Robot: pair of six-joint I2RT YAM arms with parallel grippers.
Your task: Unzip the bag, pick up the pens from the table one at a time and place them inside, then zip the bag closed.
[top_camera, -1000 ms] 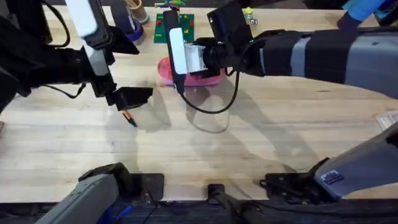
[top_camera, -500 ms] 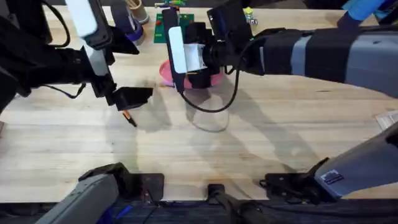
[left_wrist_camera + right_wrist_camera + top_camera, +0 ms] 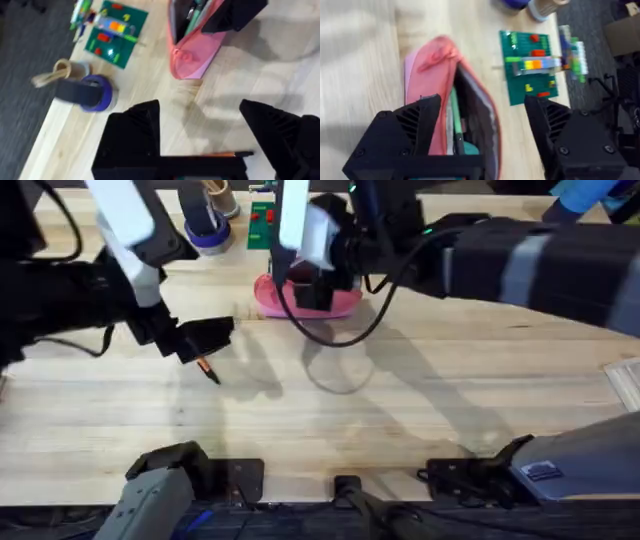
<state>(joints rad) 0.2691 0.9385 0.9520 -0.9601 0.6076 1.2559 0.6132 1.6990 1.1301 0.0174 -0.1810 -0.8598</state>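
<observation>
The pink bag lies at the far middle of the table, its zipper open. In the right wrist view the bag gapes, showing dark lining and the green pen inside. My right gripper hangs open just above the bag's mouth, nothing between its fingers. The orange pen with its dark tip lies on the table left of centre. My left gripper stands open over it, one finger high above the pen's far end.
A green building-brick plate sits behind the bag. To its left are a blue tape roll and a beige roll. The near half of the table is bare wood.
My right gripper has risen and shifted toward the far edge over the bag. The left arm has moved slightly left; the orange pen has not moved.
</observation>
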